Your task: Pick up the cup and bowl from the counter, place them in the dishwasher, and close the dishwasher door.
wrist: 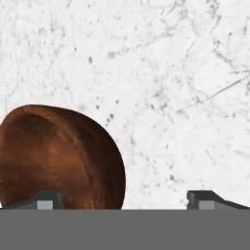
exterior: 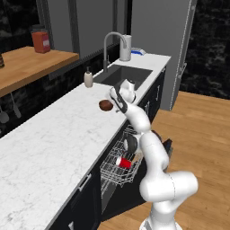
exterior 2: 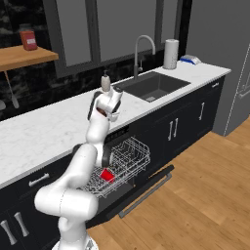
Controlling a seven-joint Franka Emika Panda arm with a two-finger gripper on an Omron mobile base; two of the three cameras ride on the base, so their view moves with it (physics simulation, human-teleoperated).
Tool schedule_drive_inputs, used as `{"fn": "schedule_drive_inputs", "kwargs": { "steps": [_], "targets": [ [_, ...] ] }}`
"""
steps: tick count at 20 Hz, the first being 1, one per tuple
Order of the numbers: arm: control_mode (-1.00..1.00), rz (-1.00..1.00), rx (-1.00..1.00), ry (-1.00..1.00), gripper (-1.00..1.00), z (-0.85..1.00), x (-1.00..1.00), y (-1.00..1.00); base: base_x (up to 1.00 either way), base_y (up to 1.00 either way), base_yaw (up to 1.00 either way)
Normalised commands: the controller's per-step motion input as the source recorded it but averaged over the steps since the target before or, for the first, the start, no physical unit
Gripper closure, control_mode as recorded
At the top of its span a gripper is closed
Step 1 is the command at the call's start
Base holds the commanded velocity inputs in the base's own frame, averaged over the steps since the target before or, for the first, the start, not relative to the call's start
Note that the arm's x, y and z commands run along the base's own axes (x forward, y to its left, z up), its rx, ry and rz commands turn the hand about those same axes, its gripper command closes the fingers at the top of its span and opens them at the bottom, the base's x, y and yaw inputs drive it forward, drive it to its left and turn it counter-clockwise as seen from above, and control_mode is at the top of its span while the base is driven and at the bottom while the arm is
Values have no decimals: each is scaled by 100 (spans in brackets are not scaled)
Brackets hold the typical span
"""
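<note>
On the counter (exterior: 54, 134), near its front edge, the bowl (exterior: 105, 105) awaits pickup. Below, the dishwasher (exterior: 117, 167) stands open, the cup (exterior: 124, 162) already racked. The gripper (wrist: 125, 199) hovers at the bowl, released, jaws spread. Judged next: centre over the rim, descend, clamp.

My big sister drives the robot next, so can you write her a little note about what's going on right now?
Gripper: open, over the counter, not holding anything. In the hand view the bowl sits by one fingertip, off to the side of the gap.
Cup: already in the rack of the dishwasher.
Dishwasher door: open, folded down.
Done: cup loaded.
Left: centre on the bowl, grab it, put it in the rack, shut the door.
</note>
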Motion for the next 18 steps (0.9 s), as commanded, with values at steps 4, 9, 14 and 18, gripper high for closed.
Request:
{"fn": "schedule_drive_inputs", "kwargs": {
  "steps": [4,9,14,18],
  "targets": [
    [-100,0,-3,0,-100,2,45,2,0,0,0],
    [-100,0,-1,0,100,0,19,0,0,0,0],
    [-100,0,0,-1,100,12,-6,0,0,0,0],
    [-100,1,0,-4,100,36,-50,-19,0,0,0]
  ]
}}
